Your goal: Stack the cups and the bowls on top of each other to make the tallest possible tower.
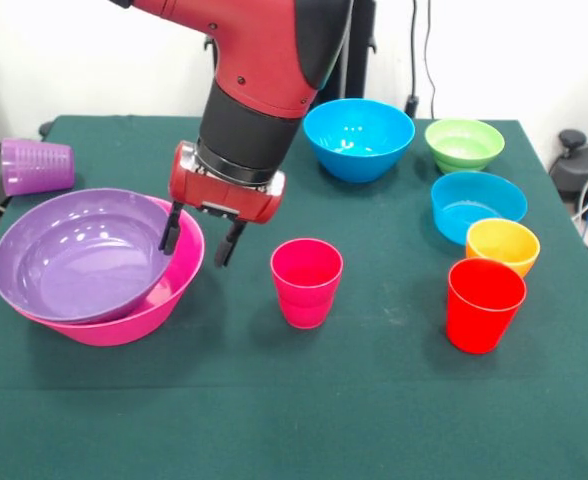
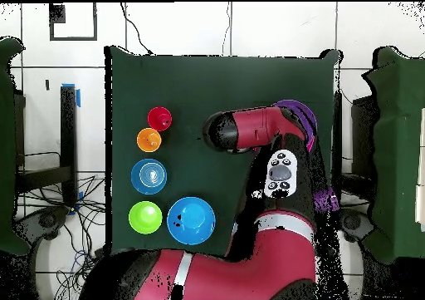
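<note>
The tower (image 1: 99, 265) stood at one end of the green table (image 1: 294, 400): a large purple bowl (image 1: 79, 255) nested, slightly tilted, inside the huge pink bowl (image 1: 169, 290). Only those two layers showed; whether anything lay deeper inside I could not tell. The gripper (image 1: 203, 240) hung right at the stack's rim, one finger over the pink bowl's edge and the other just outside it, the fingers spread apart with nothing between them.

To my eye the purple bowl looked already placed, with the next piece not yet fetched. The next move would call for nudging the tilted purple bowl so it settles in the pink one. After that, the large blue bowl (image 1: 359, 138) at the far side seemed the sensible choice, being the biggest left. It would have to be gripped by its rim and set down level.

Counting bowls, I made five: pink, purple, the large blue, a green one (image 1: 478, 205) and a cyan one (image 1: 502, 246). Cups came to four: the magenta-pink cup (image 1: 306, 282) upright just beside the tower, the red one upright, a small orange one touching it, and the purple cup (image 1: 36, 166) lying on its side at the table's edge beyond the stack. The overhead view showed the loose bowls in an L shape, with the arm hiding the tower.
</note>
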`<state>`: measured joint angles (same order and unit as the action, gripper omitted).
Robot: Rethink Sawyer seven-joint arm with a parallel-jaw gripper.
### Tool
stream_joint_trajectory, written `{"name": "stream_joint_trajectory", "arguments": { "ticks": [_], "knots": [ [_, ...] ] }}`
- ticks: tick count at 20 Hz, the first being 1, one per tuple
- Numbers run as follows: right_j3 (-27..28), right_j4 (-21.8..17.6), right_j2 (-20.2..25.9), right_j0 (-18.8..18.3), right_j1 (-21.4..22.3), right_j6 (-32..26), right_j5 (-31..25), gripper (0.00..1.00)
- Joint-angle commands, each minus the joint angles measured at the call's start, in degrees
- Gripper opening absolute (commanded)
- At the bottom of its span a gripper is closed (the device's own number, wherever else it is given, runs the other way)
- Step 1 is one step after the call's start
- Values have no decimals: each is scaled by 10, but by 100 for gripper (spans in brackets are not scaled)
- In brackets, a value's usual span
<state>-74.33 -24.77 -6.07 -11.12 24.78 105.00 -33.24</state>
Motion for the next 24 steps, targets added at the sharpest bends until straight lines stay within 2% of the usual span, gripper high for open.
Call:
{"name": "stream_joint_trajectory", "arguments": {
  "ticks": [1, 11, 18, 24],
  "knots": [
    [-49, 21, 80, -17, -5, -21, -33, 100],
    [-46, 16, 83, -19, -5, -35, -42, 100],
    [-26, -16, 57, 0, -9, -54, -61, 100],
    [-21, -20, 55, 1, -11, -70, -79, 100]
  ]
}}
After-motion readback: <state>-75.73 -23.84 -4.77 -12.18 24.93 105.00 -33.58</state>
